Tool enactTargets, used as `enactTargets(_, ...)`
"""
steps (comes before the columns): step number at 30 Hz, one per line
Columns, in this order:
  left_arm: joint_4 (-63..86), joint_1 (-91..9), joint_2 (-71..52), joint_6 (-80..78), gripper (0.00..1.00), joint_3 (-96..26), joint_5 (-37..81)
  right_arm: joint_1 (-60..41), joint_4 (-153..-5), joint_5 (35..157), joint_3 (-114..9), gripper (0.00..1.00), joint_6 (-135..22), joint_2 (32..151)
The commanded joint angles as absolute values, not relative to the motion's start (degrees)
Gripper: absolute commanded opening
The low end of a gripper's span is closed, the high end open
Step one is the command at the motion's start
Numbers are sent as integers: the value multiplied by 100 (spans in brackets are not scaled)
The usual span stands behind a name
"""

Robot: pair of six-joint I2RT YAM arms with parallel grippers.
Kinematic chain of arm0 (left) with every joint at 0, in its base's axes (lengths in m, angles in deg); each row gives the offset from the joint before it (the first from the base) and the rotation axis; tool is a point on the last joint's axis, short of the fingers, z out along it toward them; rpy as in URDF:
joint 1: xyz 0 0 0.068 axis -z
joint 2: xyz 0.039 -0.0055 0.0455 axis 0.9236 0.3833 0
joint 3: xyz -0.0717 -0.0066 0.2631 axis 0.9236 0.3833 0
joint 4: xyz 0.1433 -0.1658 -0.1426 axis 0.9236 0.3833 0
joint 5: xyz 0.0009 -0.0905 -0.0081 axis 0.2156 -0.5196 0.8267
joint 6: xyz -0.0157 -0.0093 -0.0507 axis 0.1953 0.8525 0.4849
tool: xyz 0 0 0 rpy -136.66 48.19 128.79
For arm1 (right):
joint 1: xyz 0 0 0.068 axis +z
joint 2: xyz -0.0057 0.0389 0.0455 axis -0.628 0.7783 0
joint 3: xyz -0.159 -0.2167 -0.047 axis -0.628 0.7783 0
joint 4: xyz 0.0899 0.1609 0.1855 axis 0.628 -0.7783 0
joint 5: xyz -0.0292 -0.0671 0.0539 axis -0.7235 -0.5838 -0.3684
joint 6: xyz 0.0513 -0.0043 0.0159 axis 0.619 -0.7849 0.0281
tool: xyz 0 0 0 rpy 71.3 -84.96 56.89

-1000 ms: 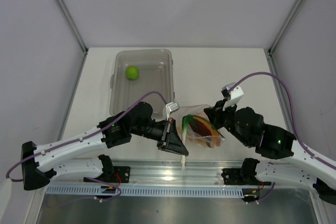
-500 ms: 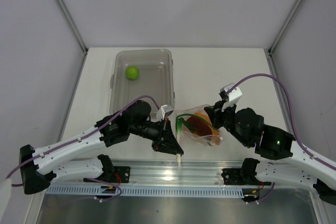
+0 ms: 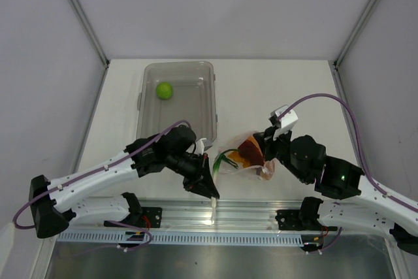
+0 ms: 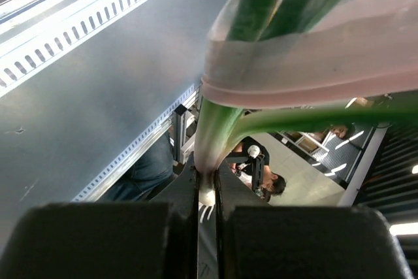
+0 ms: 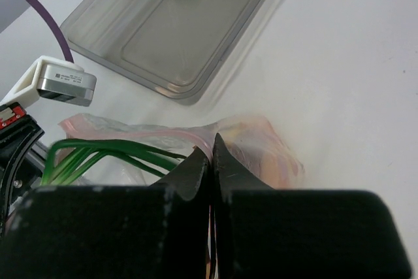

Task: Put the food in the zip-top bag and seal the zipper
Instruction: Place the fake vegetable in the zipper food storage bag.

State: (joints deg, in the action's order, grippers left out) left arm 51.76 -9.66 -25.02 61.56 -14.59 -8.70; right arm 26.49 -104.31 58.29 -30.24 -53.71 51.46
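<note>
The left fingers (image 4: 189,194) are gripping the pale end of the stalk (image 4: 215,122), shut on it, near the front edge of the surface (image 3: 281,89). The stalk's green part is reaching into the bag (image 5: 261,142). The right fingers (image 5: 196,168), fully closed, are pinching the bag at its zipper (image 4: 294,89). Farther back, the lime (image 3: 164,90) is sitting in the bin (image 3: 196,119).

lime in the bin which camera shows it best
The top external view: the lime shows whole, lying in the far left part of the clear bin. The right wrist view catches it nearer, but cut by the top edge of the frame. The left wrist view does not show it.
</note>
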Motion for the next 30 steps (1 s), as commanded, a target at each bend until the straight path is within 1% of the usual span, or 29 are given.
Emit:
enactTargets(1, 5780, -1103, -2445, 5781, 1, -1924, -899, 2623, -9941, 5881, -3100, 0, -5508, 5050)
enactTargets(7, 5885, -1103, -2067, 5869, 1, -2548, -942, 2632, -9686, 6514, -2950, 0, -5683, 5024)
enactTargets(11, 5912, -1103, -1698, 6123, 1, -2899, -1162, 2632, -9590, 6603, -2862, 0, -5736, 5059)
enactTargets(16, 5543, -1103, -1724, 6860, 1, -2900, -1040, 2632, -9624, 6612, -2827, 0, -5727, 5076)
enactTargets(20, 5569, -1147, -1916, 7467, 1, -2830, -856, 2632, -9677, 6665, -2845, 0, -5692, 5068)
enactTargets(22, 5420, -1156, -2127, 8036, 6, -2655, -619, 2632, -9704, 6665, -2836, 0, -5666, 5050)
enactTargets(24, 4579, -1156, -2522, 8451, 9, -2208, -223, 2632, -9660, 6656, -2792, 0, -5631, 5041)
enactTargets(26, 3955, -1174, -2734, 8917, 21, -1952, -12, 2632, -9625, 6699, -2774, 0, -5578, 5024)
enactTargets(27, 3812, -1191, -2822, 9015, 29, -1855, 93, 2632, -9607, 6717, -2774, 0, -5552, 5024)
enactTargets(30, 3636, -1288, -2858, 9103, 38, -1767, 208, 2632, -9616, 6752, -2801, 0, -5516, 5024)
